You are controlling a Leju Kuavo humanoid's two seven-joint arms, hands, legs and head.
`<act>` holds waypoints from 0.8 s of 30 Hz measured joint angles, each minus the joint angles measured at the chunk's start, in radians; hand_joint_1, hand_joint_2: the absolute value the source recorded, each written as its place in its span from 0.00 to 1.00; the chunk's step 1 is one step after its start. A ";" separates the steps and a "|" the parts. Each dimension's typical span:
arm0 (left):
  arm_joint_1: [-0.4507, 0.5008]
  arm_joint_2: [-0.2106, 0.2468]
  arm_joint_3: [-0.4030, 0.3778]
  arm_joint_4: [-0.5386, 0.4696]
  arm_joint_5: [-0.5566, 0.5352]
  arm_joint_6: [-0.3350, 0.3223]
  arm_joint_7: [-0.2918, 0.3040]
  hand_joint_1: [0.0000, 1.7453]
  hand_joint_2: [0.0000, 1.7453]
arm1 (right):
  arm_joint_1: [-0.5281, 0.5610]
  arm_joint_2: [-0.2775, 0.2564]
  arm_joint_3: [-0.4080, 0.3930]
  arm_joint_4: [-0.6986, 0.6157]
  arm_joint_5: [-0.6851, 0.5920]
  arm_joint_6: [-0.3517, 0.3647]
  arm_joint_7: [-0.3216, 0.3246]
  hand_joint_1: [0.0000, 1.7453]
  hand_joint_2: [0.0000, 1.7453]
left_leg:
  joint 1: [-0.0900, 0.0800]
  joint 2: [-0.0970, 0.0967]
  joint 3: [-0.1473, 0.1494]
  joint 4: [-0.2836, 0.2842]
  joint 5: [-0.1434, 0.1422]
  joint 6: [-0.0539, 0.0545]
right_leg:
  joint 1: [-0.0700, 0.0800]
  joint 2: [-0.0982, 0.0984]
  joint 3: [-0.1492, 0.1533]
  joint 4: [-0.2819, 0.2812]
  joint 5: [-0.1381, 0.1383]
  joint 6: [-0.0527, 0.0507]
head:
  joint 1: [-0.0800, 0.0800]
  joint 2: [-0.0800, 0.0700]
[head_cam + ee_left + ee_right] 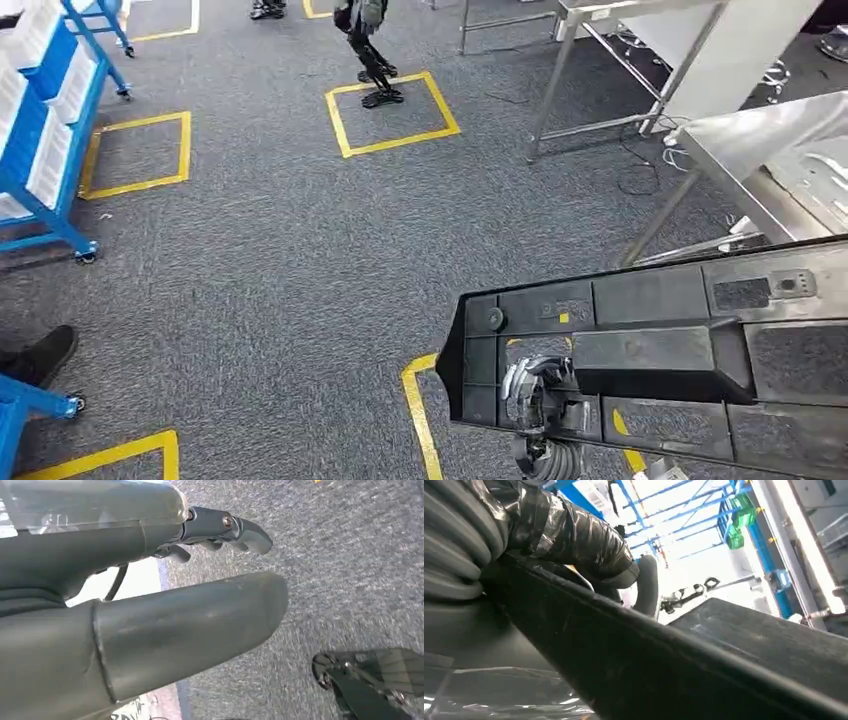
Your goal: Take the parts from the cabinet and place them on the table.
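Carrying that long black part (660, 350) pinched near one end by the right hand (535, 395), left hand (150, 615) loose and empty, it could easily twist free before reaching the surface (760, 150).

A long black ribbed plastic part (660, 350) is held level above the grey carpet.

grey left hand (150, 625), dark screwed fingers (235, 527)
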 joint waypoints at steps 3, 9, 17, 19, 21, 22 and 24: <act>0.000 0.000 0.000 0.000 0.000 0.000 0.000 0.00 0.00 | 0.001 0.000 0.000 0.000 0.000 0.000 0.000 1.00 1.00 | 0.008 -0.106 -0.044 0.103 -0.082 -0.010 | -0.007 0.025 0.002 -0.008 0.009 -0.019 | -0.001 0.000; 0.011 0.000 0.002 0.000 0.000 0.000 0.003 0.00 0.00 | 0.000 0.000 0.000 0.003 0.000 0.000 0.000 1.00 1.00 | 0.007 -0.137 -0.098 0.190 -0.049 0.004 | 0.003 0.109 0.002 -0.002 0.012 -0.024 | 0.000 0.000; 0.006 -0.001 0.008 0.000 0.000 0.000 0.003 0.00 0.00 | 0.001 0.000 -0.001 0.003 0.000 0.000 0.000 1.00 1.00 | 0.010 -0.157 -0.024 -0.003 0.019 0.040 | 0.003 0.115 -0.030 0.025 0.002 0.014 | 0.001 0.000; 0.011 -0.001 0.010 0.000 0.000 0.000 0.003 0.00 0.00 | 0.000 -0.001 -0.002 0.004 0.000 0.000 -0.001 1.00 1.00 | 0.007 -0.130 -0.027 -0.003 0.020 0.046 | 0.001 0.052 -0.091 0.155 -0.080 0.021 | 0.002 0.000; 0.014 0.000 0.012 0.000 0.000 0.000 0.003 0.00 0.00 | 0.000 -0.001 -0.003 0.006 0.000 0.000 -0.001 1.00 1.00 | 0.005 -0.099 -0.028 -0.003 0.019 0.047 | -0.004 0.041 -0.152 0.290 -0.131 0.028 | 0.001 0.000; 0.013 0.000 0.013 0.000 0.000 0.000 0.003 0.00 0.00 | 0.001 -0.001 -0.003 0.007 0.000 0.000 -0.001 1.00 1.00 | 0.005 -0.084 -0.028 -0.002 0.018 0.046 | -0.008 0.039 -0.158 0.307 -0.124 0.031 | 0.001 0.000; 0.010 0.000 0.014 0.000 0.000 -0.001 0.003 0.00 0.00 | 0.001 -0.001 -0.006 0.009 0.000 0.000 -0.001 1.00 1.00 | 0.006 -0.059 -0.025 -0.001 0.014 0.041 | -0.014 0.026 -0.095 0.197 -0.053 0.036 | 0.001 0.000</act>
